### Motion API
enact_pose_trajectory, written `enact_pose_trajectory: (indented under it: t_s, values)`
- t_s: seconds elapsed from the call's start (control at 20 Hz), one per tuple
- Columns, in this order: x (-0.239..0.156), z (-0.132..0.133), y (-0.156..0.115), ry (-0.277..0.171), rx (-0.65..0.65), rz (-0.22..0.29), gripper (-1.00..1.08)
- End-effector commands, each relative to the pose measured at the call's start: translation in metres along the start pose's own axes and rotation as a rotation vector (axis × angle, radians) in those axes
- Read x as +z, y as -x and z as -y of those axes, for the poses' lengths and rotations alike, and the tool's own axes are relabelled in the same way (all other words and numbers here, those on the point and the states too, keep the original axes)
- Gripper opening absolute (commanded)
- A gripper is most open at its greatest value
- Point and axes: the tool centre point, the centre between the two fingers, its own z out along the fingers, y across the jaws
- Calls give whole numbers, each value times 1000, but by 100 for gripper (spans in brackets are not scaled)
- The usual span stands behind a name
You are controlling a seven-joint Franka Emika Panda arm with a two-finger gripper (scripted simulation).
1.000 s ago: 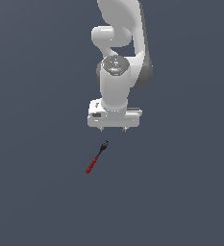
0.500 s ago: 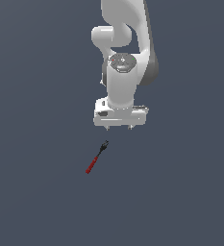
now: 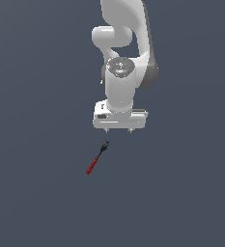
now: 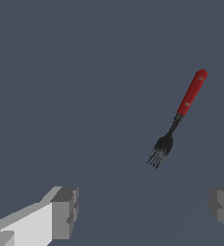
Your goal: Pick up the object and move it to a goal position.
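The object (image 3: pixel 96 158) is a small fork with a red handle and black prongs, lying flat on the dark grey floor. In the wrist view the object (image 4: pixel 179 116) lies beyond the fingertips, prongs toward the gripper and handle pointing away. My gripper (image 3: pixel 119 130) hangs from the white arm just above and to the exterior view's right of the prongs. Its two short fingers (image 4: pixel 65 211) stand wide apart, open, with nothing between them. The gripper (image 4: pixel 144 209) does not touch the fork.
A flat dark grey surface (image 3: pixel 36 193) fills both views. The white arm (image 3: pixel 126 58) rises from the gripper toward the top of the exterior view.
The arm has shifted slightly to the exterior view's right and the gripper has come down a little closer to the fork. The fork has not moved.
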Motion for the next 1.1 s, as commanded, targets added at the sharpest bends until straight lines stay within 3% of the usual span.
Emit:
enact_pose_trajectory:
  t_s: [0.0, 0.65, 1.05]
  values:
    - [7, -7, -5, -1, 35, 0, 100]
    - [79, -72, -43, 8, 363, -11, 100]
    - [104, -96, -51, 18, 469, -18, 100]
